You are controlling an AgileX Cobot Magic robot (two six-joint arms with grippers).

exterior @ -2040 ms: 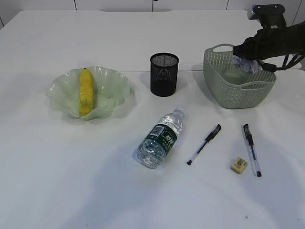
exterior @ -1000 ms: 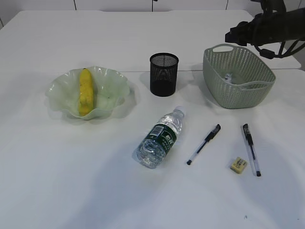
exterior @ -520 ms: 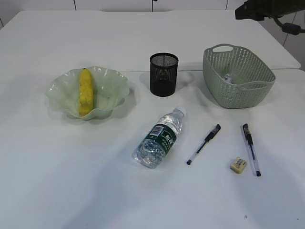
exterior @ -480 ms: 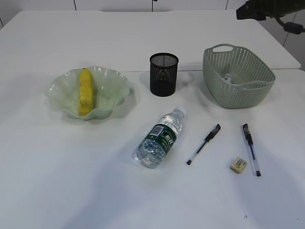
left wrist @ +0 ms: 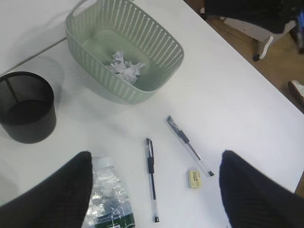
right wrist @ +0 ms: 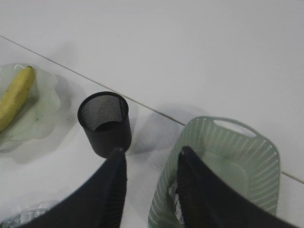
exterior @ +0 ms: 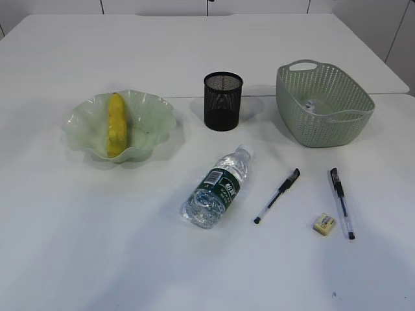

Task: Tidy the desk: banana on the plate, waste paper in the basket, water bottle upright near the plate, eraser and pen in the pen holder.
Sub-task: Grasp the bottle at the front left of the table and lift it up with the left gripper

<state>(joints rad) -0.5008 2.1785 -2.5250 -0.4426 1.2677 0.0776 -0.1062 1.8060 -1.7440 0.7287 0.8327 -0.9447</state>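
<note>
The banana (exterior: 117, 124) lies in the pale green plate (exterior: 155, 110) at the left. A black mesh pen holder (exterior: 223, 100) stands mid-table. The waste paper (exterior: 312, 103) sits inside the green basket (exterior: 324, 129). The water bottle (exterior: 217, 188) lies on its side. Two pens (exterior: 277, 195) (exterior: 342, 203) and the eraser (exterior: 324, 224) lie on the table at the right. My left gripper (left wrist: 155, 154) hovers open high above a pen (left wrist: 151, 175), the eraser (left wrist: 194, 178) and the bottle (left wrist: 109, 199). My right gripper (right wrist: 152, 151) is open and empty, high between the pen holder (right wrist: 105, 123) and the basket (right wrist: 223, 166).
Neither arm shows in the exterior view. The table's right edge (left wrist: 247, 80) runs close behind the basket, with floor and a chair base beyond it.
The right gripper has let go of the waste paper, which now lies in the basket. The right arm has risen up and to the right, out of the exterior view.
</note>
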